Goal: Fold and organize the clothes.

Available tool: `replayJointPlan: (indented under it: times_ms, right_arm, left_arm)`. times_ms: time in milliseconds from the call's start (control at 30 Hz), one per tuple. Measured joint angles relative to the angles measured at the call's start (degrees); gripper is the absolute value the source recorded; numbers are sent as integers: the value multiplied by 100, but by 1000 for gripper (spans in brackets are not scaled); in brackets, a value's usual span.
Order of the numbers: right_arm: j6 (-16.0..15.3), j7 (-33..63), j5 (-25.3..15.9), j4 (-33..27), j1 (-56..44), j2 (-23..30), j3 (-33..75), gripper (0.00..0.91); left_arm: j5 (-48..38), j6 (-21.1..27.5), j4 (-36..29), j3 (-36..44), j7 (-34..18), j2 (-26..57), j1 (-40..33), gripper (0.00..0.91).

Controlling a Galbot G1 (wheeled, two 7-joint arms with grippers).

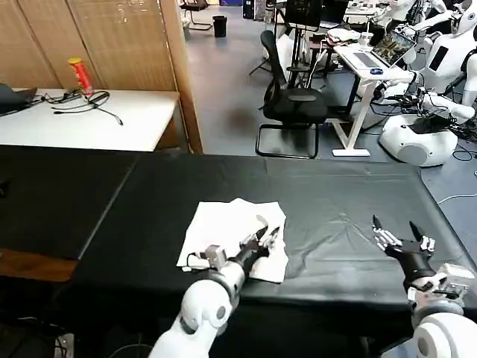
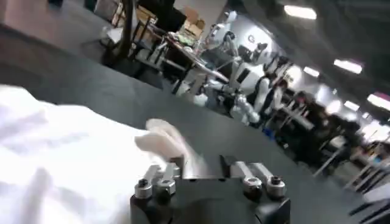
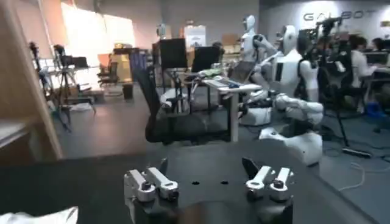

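The T-shirt (image 1: 235, 237) lies in the lower centre of the head view, on the black table (image 1: 335, 201), as a roughly square white bundle that looks already folded at least once. Its lower right corner is thick and a little wrinkled.

The main risk, as I judge it, is at this corner. The left gripper (image 1: 270, 237) is right on the lower right part of the cloth, and if it lifts or pulls while only the top layer is caught, the fold can open and the layers slide apart. A pull toward the near edge of the table could also drag the whole bundle, because nothing else holds it down. The black cover has some creases in the right half of the head view, so the cloth may catch there if it is pushed that way.

The left gripper's jaws stand narrowly apart, and in the left wrist view a small raised fold of white cloth (image 2: 167, 143) is just before them; whether they really pinch it I cannot tell.

The right gripper (image 1: 399, 235) hangs at the lower right of the head view, well apart from the T-shirt, with jaws spread wide and holding nothing.
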Motion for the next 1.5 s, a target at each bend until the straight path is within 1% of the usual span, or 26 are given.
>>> replayJointPlan:
  times_ms: [100, 233, 367, 500, 600, 667, 867, 933, 1033, 1100, 1167, 1233, 1400, 1500]
  right_arm:
    - [-12, -52, -5, -188, 119, -116, -318, 878]
    - [-72, -126, -12, -477, 380, -290, -879, 878]
    - [-77, -225, -207, -825, 750, -377, -1632, 878]
    - [-30, -323, -530, -1207, 1142, -312, -2342, 878]
    - [45, -471, -965, -1518, 1391, -240, -2770, 878]
    - [28, -490, -1317, -1730, 1464, -222, -2952, 878]
    - [-115, -359, -2060, -2078, 1510, -189, -3127, 878]
    - [-146, -285, -2200, -2126, 1508, -149, -3131, 878]
    - [-211, -172, -2237, -2113, 1471, -70, -3069, 878]
    - [-200, -98, -2149, -2051, 1428, -19, -2989, 878]
    - [-30, -51, -1822, -1908, 1355, 16, -2858, 878]
    - [74, -34, -1491, -1747, 1297, 26, -2719, 878]
    - [111, 101, -231, -1263, 1166, 73, -2301, 878]
    - [95, 157, 365, -1029, 1110, 73, -2074, 878]
  left_arm:
    - [234, -77, -116, -166, -9, 51, -76, 878]
    - [820, -228, -253, -525, 20, 389, -226, 878]
    - [1166, -344, -254, -936, 70, 925, -198, 878]
    - [1348, -495, -144, -1362, 127, 1433, -86, 878]
    - [1287, -500, -46, -1694, 131, 1600, 21, 878]
    - [1221, -492, -12, -1902, 145, 1635, 102, 878]
    - [1202, -511, 83, -2341, 213, 1616, 282, 878]
    - [1199, -520, 114, -2408, 242, 1602, 309, 878]
    - [1097, -530, 153, -2501, 321, 1573, 371, 878]
    - [968, -531, 194, -2542, 386, 1537, 400, 878]
    - [800, -532, 236, -2556, 417, 1494, 408, 878]
    - [597, -536, 272, -2562, 456, 1444, 399, 878]
    - [-35, -497, 271, -2514, 548, 1274, 354, 878]
    - [-316, -493, 316, -2430, 620, 1167, 348, 878]
